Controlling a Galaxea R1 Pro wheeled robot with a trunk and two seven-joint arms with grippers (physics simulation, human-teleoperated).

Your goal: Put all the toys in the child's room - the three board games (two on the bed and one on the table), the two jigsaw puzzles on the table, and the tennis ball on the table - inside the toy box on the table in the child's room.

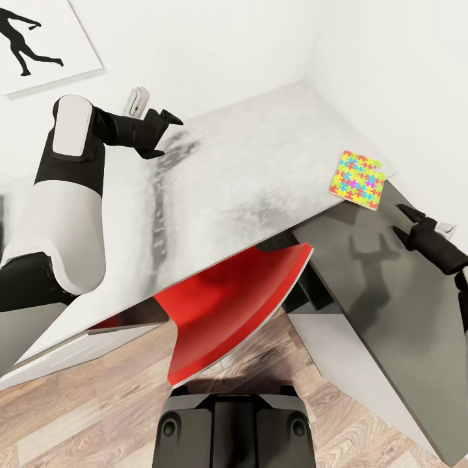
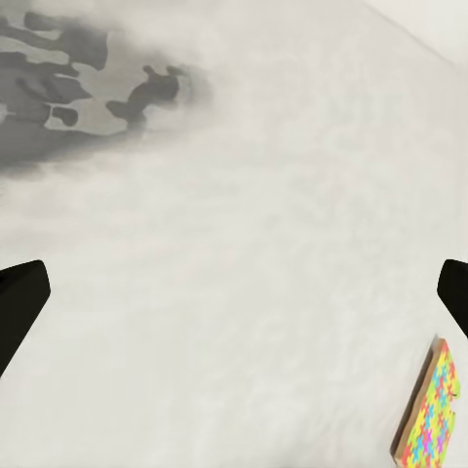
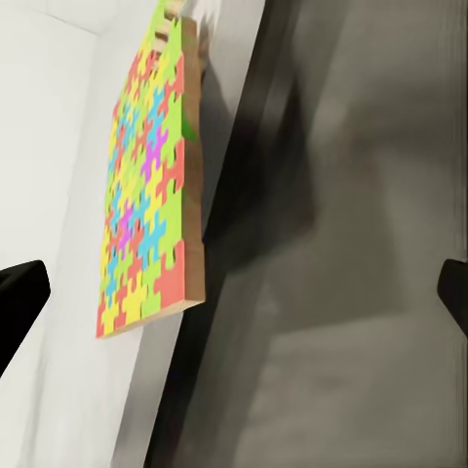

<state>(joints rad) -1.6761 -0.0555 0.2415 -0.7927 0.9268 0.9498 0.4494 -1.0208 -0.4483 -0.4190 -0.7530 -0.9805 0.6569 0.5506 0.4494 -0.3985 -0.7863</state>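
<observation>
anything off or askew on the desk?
One thing: the jigsaw puzzle lies at the edge of the light grey table top, its corner overhanging the seam toward the dark grey wing, and it sits skewed to the edge. A pale edge shows from under it, possibly a second slab. Nothing looks spilled or damaged.

The left arm (image 1: 62,214) is showing broad white shells over black joints, with a rounded white cap toward eleven o'clock. Its forearm is running matte black into the left tool (image 1: 166,133), whose fingers are black and pointed. The right tool (image 1: 408,222) is wearing the same black finish, with a small pale tab beside the wrist. At six o'clock, a glossy black base housing (image 1: 233,426) is displaying two round ports.
</observation>
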